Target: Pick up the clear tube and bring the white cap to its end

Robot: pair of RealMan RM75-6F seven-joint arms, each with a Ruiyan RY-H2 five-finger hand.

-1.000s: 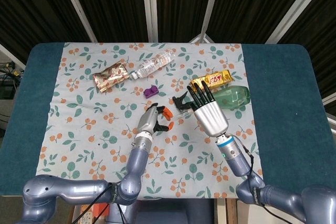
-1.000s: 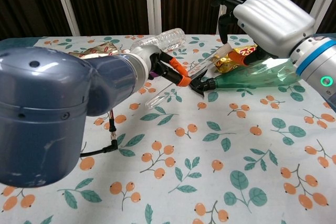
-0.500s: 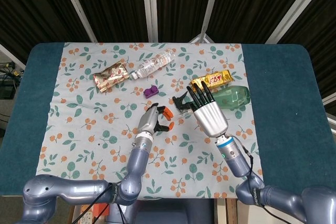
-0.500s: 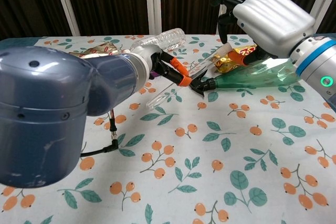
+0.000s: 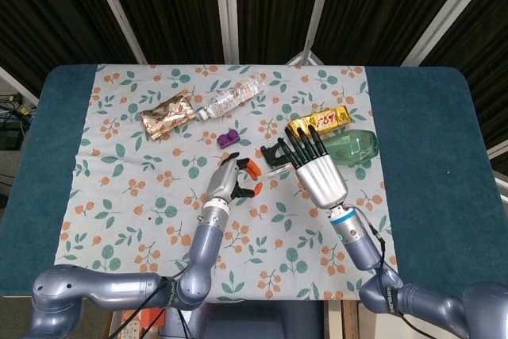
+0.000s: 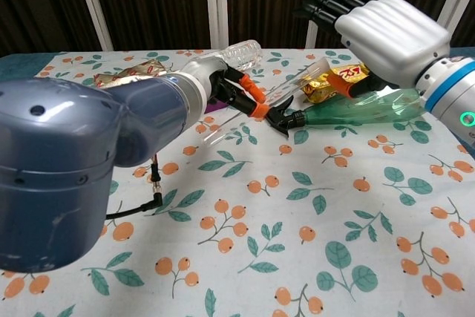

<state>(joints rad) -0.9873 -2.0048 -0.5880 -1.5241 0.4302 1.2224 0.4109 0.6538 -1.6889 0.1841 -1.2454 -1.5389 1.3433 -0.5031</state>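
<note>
Teal table [image 5: 421, 156] with a leafy, orange-berry cloth [image 5: 143, 196] spread over it, dark slatted wall behind.

Closest in, both arms come up from 6 o'clock. The left hand [image 5: 228, 183], the one with orange fingertips, looks curled onto the near half of the clear plastic tube [image 6: 289, 88]. In the chest view the tube seems well off the cloth, slanting away toward 1 o'clock. The right hand [image 5: 317, 176] hovers at 3 o'clock of the left one, fingers straight and apart, nothing in it as far as I can see. The small white cap [image 6: 315, 74] sits under those fingers, right by the tube's far end. I can't tell if it's touching.

Further back: a green plastic bottle [image 5: 353, 147], a gold candy bar [image 5: 321, 121], a small purple block [image 5: 228, 138], a crinkled foil snack bag [image 5: 168, 114] and a crushed clear water bottle [image 5: 230, 99].

My read is that the pickup and the cap step are basically done and setting the tube down is up. The right hand needs to move away while the left lays the capped tube on the table.
</note>
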